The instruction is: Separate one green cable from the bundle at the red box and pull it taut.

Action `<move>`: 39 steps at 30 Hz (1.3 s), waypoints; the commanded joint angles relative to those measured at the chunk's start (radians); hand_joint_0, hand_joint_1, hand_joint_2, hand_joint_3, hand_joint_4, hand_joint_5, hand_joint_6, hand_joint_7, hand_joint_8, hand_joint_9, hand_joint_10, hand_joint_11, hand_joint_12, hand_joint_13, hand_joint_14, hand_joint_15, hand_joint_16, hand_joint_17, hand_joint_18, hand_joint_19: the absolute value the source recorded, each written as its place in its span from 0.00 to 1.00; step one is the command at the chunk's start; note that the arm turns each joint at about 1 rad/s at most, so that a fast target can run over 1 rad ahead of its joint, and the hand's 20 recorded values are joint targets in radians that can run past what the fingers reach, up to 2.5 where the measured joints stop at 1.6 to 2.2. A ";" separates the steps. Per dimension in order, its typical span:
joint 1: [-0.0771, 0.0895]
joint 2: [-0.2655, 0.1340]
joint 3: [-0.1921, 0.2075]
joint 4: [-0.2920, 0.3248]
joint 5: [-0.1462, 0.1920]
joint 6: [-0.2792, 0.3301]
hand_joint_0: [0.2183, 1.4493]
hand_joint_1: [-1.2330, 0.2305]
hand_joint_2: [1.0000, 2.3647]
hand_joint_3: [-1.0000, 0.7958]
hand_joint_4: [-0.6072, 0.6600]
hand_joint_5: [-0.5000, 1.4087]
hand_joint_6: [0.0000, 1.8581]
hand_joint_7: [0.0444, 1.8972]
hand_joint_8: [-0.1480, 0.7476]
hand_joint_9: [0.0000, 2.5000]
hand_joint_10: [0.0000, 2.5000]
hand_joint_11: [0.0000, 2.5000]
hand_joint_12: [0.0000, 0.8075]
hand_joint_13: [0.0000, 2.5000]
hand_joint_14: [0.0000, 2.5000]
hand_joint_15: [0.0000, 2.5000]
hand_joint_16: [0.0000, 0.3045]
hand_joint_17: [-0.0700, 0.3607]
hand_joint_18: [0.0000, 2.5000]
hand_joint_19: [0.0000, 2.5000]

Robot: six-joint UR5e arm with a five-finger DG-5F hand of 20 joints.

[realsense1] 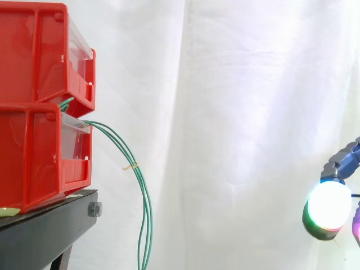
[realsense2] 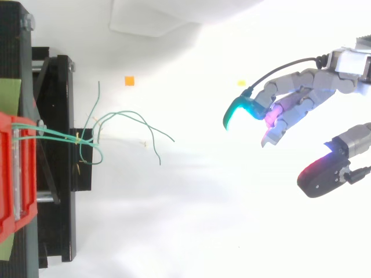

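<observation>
We see the thin green cables (realsense1: 147, 208) leaving the gap between 2 stacked red plastic bins (realsense1: 34, 56) on the black stand (realsense1: 50, 230) — drooping, bundled by a pale tie (realsense1: 131, 166). The robot's hand (realsense2: 307, 92) hovers well apart, fingers (realsense2: 242, 110) loosely spread, holding nothing.

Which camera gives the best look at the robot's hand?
The top view: the hand shows nearly whole, fingers relaxed and thumb apart, well clear of the green cables. In the side view, a glowing fingertip pad peeks in at the right edge.
</observation>
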 commanded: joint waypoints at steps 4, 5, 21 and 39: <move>0.001 0.001 0.000 0.000 0.000 0.000 0.22 0.48 0.00 0.28 0.65 0.17 0.27 0.36 0.45 0.36 0.00 0.13 0.38 0.27 0.00 0.14 0.13 0.38 0.24 0.28; -0.001 0.000 0.000 -0.001 0.000 0.000 0.22 0.48 0.00 0.28 0.65 0.17 0.27 0.35 0.44 0.36 0.00 0.13 0.38 0.27 0.00 0.15 0.13 0.38 0.24 0.28; 0.001 0.000 0.000 0.000 0.000 0.000 0.21 0.49 0.00 0.28 0.65 0.17 0.27 0.35 0.45 0.36 0.00 0.13 0.38 0.28 0.00 0.15 0.14 0.38 0.24 0.28; -0.001 0.001 0.000 0.000 0.000 0.000 0.22 0.48 0.00 0.28 0.64 0.17 0.27 0.35 0.44 0.38 0.00 0.14 0.38 0.30 0.01 0.15 0.14 0.38 0.25 0.29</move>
